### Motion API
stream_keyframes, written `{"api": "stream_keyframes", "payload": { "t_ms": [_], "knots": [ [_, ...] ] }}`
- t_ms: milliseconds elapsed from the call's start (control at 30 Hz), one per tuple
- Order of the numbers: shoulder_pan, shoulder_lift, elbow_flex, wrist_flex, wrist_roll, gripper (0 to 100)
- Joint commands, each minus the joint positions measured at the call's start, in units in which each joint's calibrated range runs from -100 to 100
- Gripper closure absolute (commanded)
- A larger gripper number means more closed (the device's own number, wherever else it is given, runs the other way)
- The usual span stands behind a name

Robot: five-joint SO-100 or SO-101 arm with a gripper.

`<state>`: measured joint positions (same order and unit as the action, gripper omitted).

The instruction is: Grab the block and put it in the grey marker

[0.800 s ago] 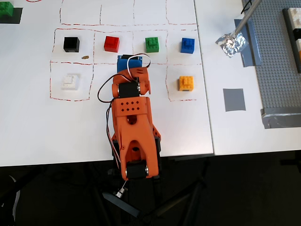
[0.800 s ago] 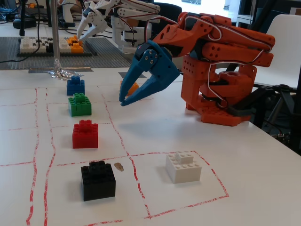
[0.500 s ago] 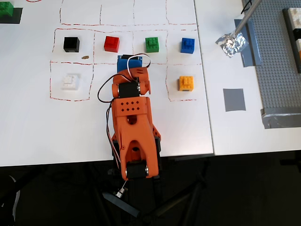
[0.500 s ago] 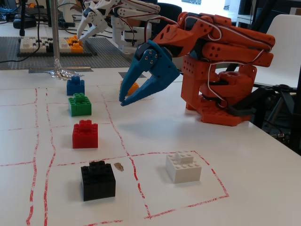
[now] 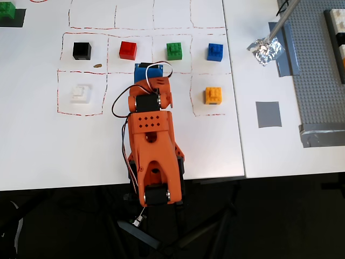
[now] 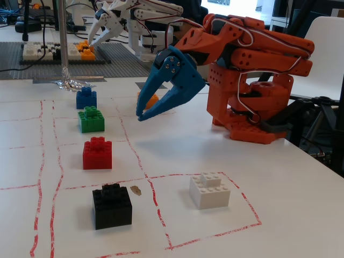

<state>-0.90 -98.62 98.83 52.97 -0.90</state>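
The red block (image 5: 128,49) sits alone in a red-lined cell on the white table, between a black and a green brick; the fixed view shows it too (image 6: 97,153). The grey marker (image 5: 268,114) is a flat dark square at the right, far from the block; it shows in the fixed view, behind the gripper. My gripper (image 6: 142,115) has blue fingers whose tips meet, and it holds nothing. It hangs a little above the table, right of the brick row in the fixed view. From overhead only its blue top (image 5: 148,70) shows, just below and right of the block.
Black (image 5: 82,50), green (image 5: 174,50), blue (image 5: 215,52), orange-yellow (image 5: 213,95) and white (image 5: 80,93) bricks lie in the grid. Crumpled foil (image 5: 265,49) under a pole and a studded grey baseplate (image 5: 323,70) are at the right. A white arm (image 6: 134,16) stands behind.
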Motion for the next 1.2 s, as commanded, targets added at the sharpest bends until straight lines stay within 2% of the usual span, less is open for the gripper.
{"api": "stream_keyframes", "payload": {
  "t_ms": [0,167,800,933,1167],
  "knots": [
    [2.4,0.4,-0.6,-1.3,0.4,100],
    [0.2,7.8,-7.1,-1.1,1.2,100],
    [-10.8,43.6,-44.5,8.0,-2.8,99],
    [-12.6,52.1,-53.3,11.4,-3.6,96],
    [-13.5,68.8,-68.7,20.8,-6.0,78]
  ]
}}
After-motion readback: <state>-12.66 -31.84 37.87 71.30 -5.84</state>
